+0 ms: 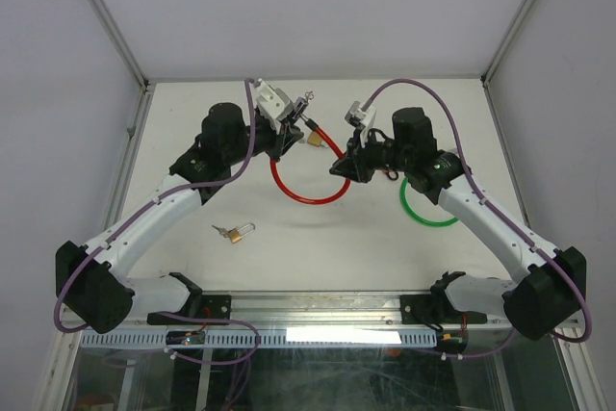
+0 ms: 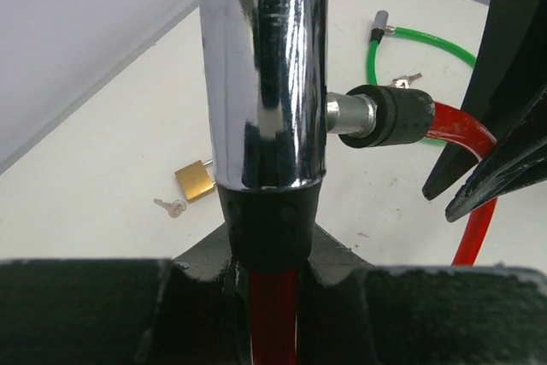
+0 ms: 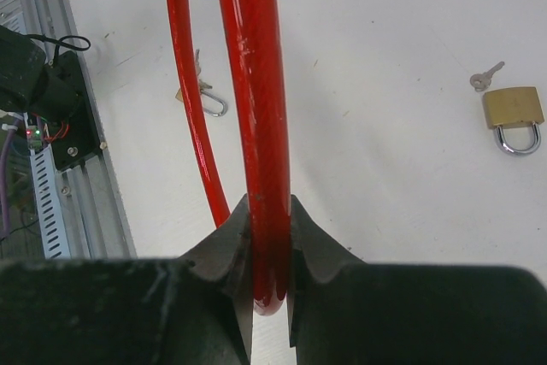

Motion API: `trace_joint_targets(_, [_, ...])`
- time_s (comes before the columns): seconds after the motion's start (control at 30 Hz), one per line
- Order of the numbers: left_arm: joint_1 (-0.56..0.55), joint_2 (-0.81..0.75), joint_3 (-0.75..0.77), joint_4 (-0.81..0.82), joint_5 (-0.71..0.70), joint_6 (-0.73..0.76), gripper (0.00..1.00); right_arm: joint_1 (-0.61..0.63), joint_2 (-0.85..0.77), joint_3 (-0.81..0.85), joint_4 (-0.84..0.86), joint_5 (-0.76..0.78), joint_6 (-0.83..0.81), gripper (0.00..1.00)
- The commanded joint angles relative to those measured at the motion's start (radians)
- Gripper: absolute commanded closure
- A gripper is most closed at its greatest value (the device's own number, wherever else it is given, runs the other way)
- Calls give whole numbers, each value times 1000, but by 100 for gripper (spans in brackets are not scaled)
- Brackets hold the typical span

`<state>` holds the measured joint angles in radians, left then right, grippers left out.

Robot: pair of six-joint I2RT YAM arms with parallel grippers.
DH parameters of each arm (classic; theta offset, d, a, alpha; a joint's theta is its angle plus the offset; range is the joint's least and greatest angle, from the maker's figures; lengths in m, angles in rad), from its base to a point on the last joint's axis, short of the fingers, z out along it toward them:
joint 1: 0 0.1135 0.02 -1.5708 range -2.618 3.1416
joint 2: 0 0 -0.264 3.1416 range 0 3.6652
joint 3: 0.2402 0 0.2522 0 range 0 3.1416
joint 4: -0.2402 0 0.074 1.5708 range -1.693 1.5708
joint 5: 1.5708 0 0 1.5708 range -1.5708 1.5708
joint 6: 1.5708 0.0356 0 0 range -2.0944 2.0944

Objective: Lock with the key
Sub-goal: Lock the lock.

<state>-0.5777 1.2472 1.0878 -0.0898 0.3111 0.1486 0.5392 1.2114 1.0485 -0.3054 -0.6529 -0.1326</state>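
Currently: left pincer [image 2: 272,273] is clamped on the black collar just under the chrome lock cylinder [image 2: 263,74]. The cylinder stands upright in my grip, above the desk near the middle of its far edge. Right pincer [image 3: 269,273] is clamped on the red cable [image 3: 256,126], close to its plug end [image 2: 389,115]. The loop hangs toward the desk's centre.

The plug's metal pin sits in the cylinder's side hole, but bare metal shows between plug and chrome. I judge it may not be fully home. What looks like the key [image 1: 306,100] sticks out of the cylinder's far end; it is too small to be sure.

Risks from here:
- Both pincers are full, so turning the key means one must let go. If the right one releases, the stiff cable could spring and drag the pin out before the lock catches.
- My left grip is on the round collar, not the chrome. Key torque could spin the whole cylinder in my fingers.
- With the pin half-seated, the key may jam, or turn without locking.
- The key is small, and an off-centre pinch would slip.
- On the desk below lie a brass padlock [image 2: 195,179] and a loose key [image 2: 169,206], with a green cable lock [image 2: 419,40] toward the right edge. A low reach could knock them, or I could take the wrong key.
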Motion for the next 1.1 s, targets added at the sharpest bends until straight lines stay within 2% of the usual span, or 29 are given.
trace_joint_targets(0.0, [-43,-9,21,-9,-91,125,100,10,-8,36,0,-60,-2,100])
trace_joint_targets(0.23, [-89,22,48,-85,-227,215,100,10,-14,56,-24,-82,-1,100])
trace_joint_targets(0.33, [-109,35,56,-121,-314,261,100,10,-32,65,-30,-140,6,100])
trace_joint_targets(0.43, [-121,46,60,-145,-362,296,100,10,-43,61,-16,-201,34,100])
trace_joint_targets(0.63, [-155,61,77,-177,-423,357,100,3,-23,59,-2,-219,84,100])
trace_joint_targets(0.73, [-171,56,73,-189,-376,382,100,-12,-12,50,27,-201,118,100])
trace_joint_targets(0.97, [-173,48,78,-241,-127,387,100,-54,10,7,67,-132,79,100])
trace_joint_targets(1.07, [-173,63,89,-249,-55,365,100,-53,5,-22,90,-147,65,100])
